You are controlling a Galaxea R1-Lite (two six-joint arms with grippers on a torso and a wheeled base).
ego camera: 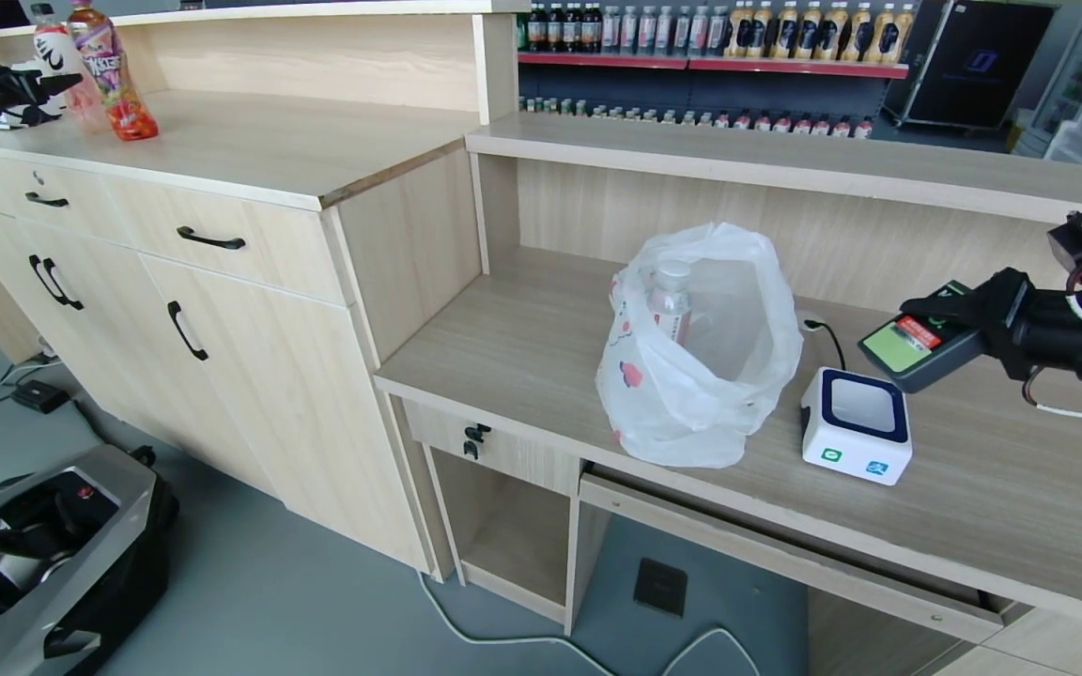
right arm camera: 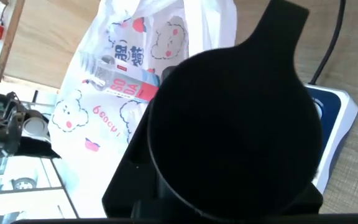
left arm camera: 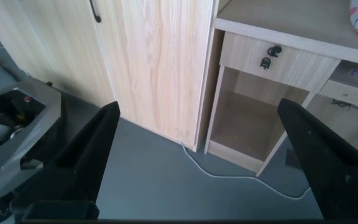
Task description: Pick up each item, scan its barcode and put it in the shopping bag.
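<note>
- Left claw (left arm camera: 199, 104) — held high above the grey floor, facing the cabinet fronts; its two fingers are spread wide with nothing between them.
- Scanner (ego camera: 856, 424) — white block with a dark-rimmed window facing up, sitting near the front edge of the lower surface (ego camera: 522, 347). A black cable (ego camera: 827, 338) runs from it toward the back edge.
- Shopping bag (ego camera: 691, 394) — white, thin plastic with small printed figures. It stands open-mouthed about mid-way along the lower surface, close to the front edge, just beside the scanner and touching or nearly touching it.
- Clear bottle (ego camera: 670, 299) — upright inside the shopping bag, with its cap at the bag's mouth.
- Right claw (ego camera: 973, 324) — above the right part of the lower surface, farther back than the scanner, pinching a dark box (ego camera: 907, 349). The box has a green and red label and is held clear of the surface, tilted.
- Red drink bottle (ego camera: 114, 70) and pale pink bottle (ego camera: 57, 61) — side by side near the far left corner of the higher surface (ego camera: 250, 141), well apart from the bag.
- Store shelves (ego camera: 710, 66) — beyond the surfaces, carrying rows of bottles.
</note>
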